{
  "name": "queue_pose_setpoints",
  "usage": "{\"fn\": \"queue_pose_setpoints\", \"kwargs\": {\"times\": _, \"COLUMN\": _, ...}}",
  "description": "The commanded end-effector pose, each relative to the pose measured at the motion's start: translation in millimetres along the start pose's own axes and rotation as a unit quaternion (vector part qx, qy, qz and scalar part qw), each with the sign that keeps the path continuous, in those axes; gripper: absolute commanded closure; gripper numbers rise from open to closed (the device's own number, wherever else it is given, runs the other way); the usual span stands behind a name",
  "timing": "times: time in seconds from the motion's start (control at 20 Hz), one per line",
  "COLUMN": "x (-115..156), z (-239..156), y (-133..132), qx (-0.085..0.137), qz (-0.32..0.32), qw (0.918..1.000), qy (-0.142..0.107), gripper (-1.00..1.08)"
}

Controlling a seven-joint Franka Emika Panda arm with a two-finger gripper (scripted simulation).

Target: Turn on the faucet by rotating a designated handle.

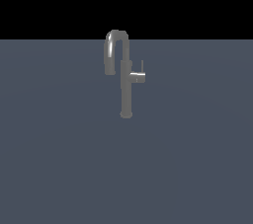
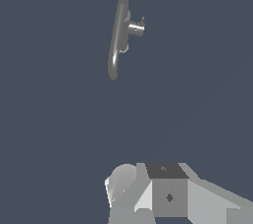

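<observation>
Claw (image 2: 148,215) state cannot be told; only its body shows at the wrist view's bottom edge, well apart from the faucet (image 1: 126,77), centre frame on the table (image 1: 59,168). Approach seems unstarted; next, reach its right-side handle (image 1: 137,76).

arm absent from exterior view, gripper (image 2: 143,213) cut off by wrist view's edge, fingertips out of sight, opening unreadable, faucet (image 2: 117,38) foreshortened from above, column hidden, handle (image 2: 136,27) pin barely resolvable
</observation>
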State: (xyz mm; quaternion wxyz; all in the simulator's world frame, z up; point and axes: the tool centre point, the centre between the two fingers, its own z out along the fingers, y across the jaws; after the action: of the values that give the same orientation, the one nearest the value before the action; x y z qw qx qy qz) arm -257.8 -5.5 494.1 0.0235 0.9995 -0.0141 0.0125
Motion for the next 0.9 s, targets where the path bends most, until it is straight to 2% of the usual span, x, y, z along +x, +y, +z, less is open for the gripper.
{"fn": "queue_pose_setpoints", "kwargs": {"times": 0.0, "x": 0, "z": 0, "y": 0, "qx": 0.000, "qz": 0.000, "qw": 1.0000, "qy": 0.000, "gripper": 1.08}}
{"fn": "queue_pose_setpoints", "kwargs": {"times": 0.45, "x": 11, "z": 2, "y": -1, "qx": 0.016, "qz": 0.016, "qw": 0.9997, "qy": -0.014, "gripper": 1.08}}
{"fn": "queue_pose_setpoints", "kwargs": {"times": 0.85, "x": 40, "z": 7, "y": -4, "qx": 0.057, "qz": 0.058, "qw": 0.9953, "qy": -0.051, "gripper": 1.08}}
